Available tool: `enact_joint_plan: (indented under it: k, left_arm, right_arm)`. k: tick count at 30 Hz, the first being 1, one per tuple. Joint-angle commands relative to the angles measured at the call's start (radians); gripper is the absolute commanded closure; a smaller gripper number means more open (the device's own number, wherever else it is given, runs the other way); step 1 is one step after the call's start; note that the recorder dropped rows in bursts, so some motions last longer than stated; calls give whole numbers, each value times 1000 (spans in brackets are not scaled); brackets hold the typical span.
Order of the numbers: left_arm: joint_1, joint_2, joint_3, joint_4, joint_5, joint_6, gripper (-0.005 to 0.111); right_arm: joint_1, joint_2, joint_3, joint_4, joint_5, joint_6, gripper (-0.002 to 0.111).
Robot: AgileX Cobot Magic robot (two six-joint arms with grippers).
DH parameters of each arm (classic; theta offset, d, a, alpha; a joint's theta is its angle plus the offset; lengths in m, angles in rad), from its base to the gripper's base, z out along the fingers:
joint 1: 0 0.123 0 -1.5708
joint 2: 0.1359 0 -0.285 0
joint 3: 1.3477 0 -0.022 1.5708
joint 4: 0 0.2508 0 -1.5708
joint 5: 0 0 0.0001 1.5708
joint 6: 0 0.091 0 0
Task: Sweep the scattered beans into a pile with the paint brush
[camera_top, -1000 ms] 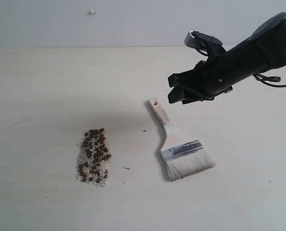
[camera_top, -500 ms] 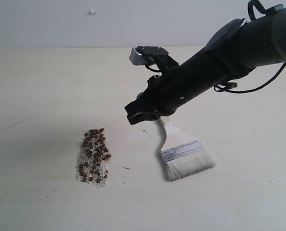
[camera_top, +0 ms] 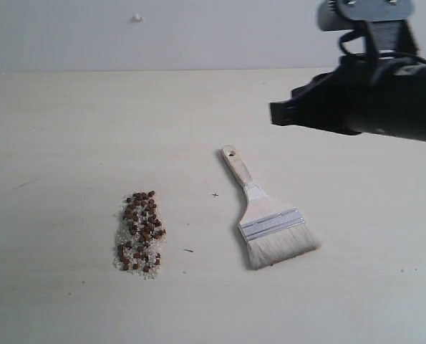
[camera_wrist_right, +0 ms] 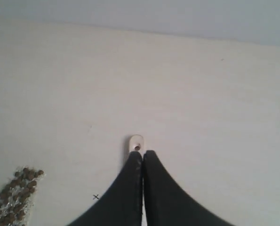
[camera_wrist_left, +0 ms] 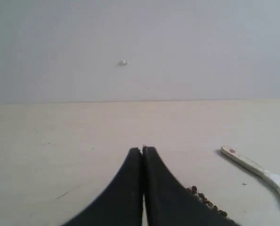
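Note:
The beans (camera_top: pixel 141 229) lie in one dense reddish-brown pile mixed with white grains, left of centre on the table. The paint brush (camera_top: pixel 266 215) lies flat to their right, with its holed handle end (camera_top: pixel 229 153) pointing away and its off-white bristles (camera_top: pixel 283 247) toward the front. My right gripper (camera_top: pixel 278 113) hangs above the table, up and right of the handle, shut and empty. In the right wrist view the shut tips (camera_wrist_right: pixel 143 153) sit just short of the handle end (camera_wrist_right: pixel 136 142). My left gripper (camera_wrist_left: pixel 143 149) is shut and empty, with the beans (camera_wrist_left: pixel 206 200) beside it.
The pale wooden table (camera_top: pixel 69 129) meets a grey wall at the back. A small white speck (camera_top: pixel 137 17) sticks on the wall. A tiny cross mark (camera_top: pixel 215 194) and a dark sliver (camera_top: pixel 188 251) lie between the pile and the brush.
My right arm swung down left over the brush handle, then pulled back up to the right while its jaws closed. The brush and beans have not moved.

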Motion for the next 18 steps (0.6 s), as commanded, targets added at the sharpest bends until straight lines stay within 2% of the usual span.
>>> enact_joint_plan:
  k: [1,5,9,18]
  left_arm:
    - [-7,-7,-2,-10,-10,-5,107]
    - [-7,-7,-2,-10,-10,-5,107]
    - [-7,-7,-2,-10,-10,-5,107]
    - [-7,-7,-2,-10,-10,-5,107]
  right_arm:
    - [3,-249,173,15,-56,-19,108]
    - [3,-437,258,15,-51,-17,108]
    - [3,-571,265,15,-51,-17,108]
    - [3,-746,265,13,-60,-35,108]
